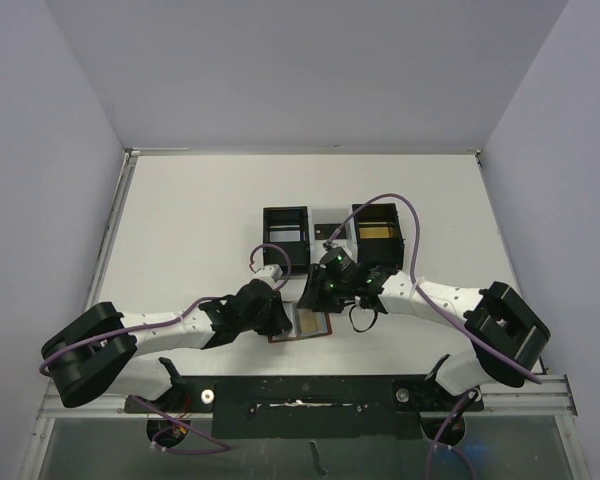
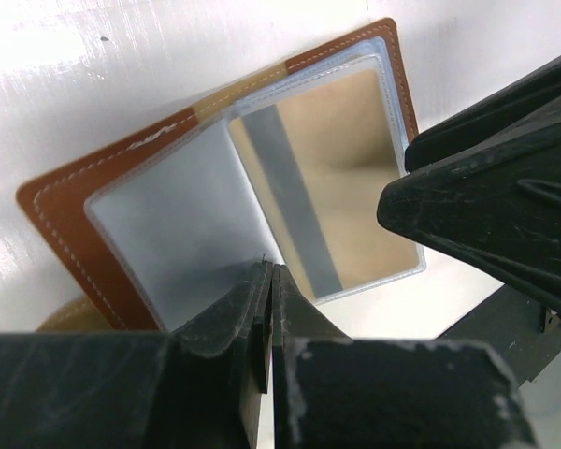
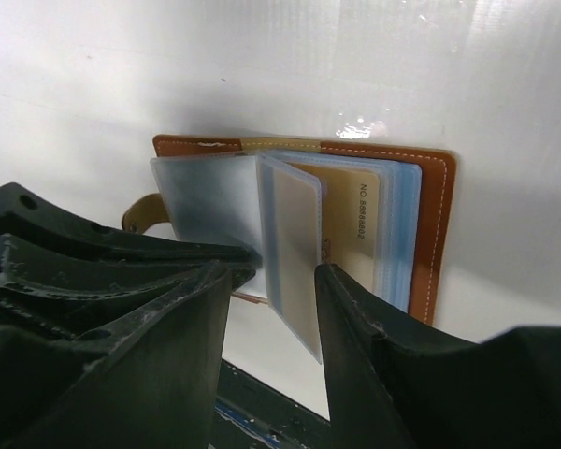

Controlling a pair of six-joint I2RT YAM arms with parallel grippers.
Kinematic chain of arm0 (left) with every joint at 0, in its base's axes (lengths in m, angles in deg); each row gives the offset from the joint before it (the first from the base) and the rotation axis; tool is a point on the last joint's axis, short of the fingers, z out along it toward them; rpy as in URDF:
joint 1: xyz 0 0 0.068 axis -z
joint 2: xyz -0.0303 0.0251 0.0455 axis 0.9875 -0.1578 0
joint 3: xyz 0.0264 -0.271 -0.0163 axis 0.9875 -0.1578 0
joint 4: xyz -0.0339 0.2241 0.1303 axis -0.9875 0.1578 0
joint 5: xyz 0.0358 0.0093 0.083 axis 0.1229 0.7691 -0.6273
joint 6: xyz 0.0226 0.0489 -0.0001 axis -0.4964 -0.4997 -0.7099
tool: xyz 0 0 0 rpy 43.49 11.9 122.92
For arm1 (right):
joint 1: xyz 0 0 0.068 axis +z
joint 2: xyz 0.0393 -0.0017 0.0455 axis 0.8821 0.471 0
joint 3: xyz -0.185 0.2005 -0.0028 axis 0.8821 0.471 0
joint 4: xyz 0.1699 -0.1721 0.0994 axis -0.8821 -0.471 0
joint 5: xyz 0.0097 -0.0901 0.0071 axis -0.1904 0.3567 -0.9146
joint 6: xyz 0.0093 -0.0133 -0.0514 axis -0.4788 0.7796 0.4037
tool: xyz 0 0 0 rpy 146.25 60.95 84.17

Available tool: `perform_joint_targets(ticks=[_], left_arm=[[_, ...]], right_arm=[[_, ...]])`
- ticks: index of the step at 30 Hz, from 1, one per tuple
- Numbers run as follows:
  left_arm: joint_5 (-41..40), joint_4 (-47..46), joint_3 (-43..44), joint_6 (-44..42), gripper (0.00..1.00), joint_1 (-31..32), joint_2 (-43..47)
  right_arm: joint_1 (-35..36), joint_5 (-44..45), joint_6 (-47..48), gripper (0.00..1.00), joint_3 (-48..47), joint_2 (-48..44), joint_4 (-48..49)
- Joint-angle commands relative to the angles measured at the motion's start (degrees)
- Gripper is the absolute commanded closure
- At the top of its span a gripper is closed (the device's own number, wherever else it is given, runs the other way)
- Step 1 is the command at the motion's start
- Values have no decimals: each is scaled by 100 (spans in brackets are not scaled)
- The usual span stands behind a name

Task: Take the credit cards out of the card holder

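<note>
White table (image 1: 190, 230): open card holder (image 1: 315, 325) near edge, three-compartment tray (image 1: 286, 211) behind.

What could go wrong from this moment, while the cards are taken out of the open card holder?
The right end effector straddles a standing clear sleeve; closing may grip plastic, not a credit card, and lift the whole card holder.
The shut left end effector sits only at a sleeve edge, so it may slip off.
</note>
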Motion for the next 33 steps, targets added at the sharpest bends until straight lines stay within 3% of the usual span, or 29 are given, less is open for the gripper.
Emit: perform_joint_targets(ticks=[1,16,33], left_arm=[[-86,-222,168,-26,99,23,167],[-520,134,16,121,99,14,659],[-1874,1585,-506,1136,100,14,2320]], right_arm=[[-63,-369,35,58,-20,-209,618],[-135,-1420,-114,58,82,224,1778],[-93,-2275,-355,58,-39,961,2743]])
